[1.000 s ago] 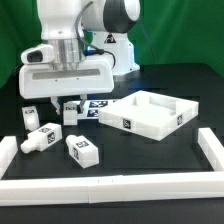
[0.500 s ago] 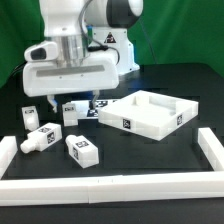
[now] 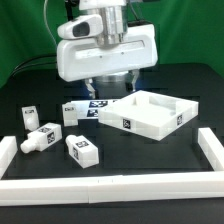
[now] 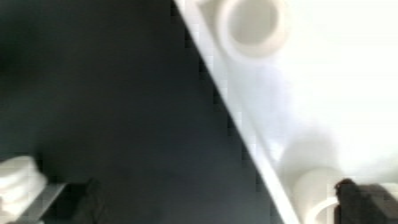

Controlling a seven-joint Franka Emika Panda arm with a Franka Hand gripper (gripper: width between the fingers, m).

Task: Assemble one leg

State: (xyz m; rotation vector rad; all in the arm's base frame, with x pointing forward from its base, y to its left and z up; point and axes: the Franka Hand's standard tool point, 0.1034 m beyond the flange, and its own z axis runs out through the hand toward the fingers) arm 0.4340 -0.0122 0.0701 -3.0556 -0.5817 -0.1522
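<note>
**Claw wide and empty above the panel; no leg taken up**

Nearest, a border rail (image 3: pixel 110 186) runs across the bottom of the exterior view. In my judgement it is there to keep loose parts inside the work area.

Behind it, in the lower left, four pegs rest loose on the black table (image 3: pixel 150 160): the front leg (image 3: pixel 82 150), the left leg (image 3: pixel 38 137), a third leg (image 3: pixel 30 117) and a fourth leg (image 3: pixel 73 111). They sit apart from one another, which leaves room for a grasp.

At centre right lies the white panel (image 3: pixel 150 112).

Farthest, at upper centre, the gripper (image 3: pixel 112 84) hangs over the panel's left corner, touching nothing. In the wrist view its fingers (image 4: pixel 365 195) stand wide apart. Between them show only table and panel edge, with one round hole (image 4: pixel 249 25). It holds nothing.
</note>
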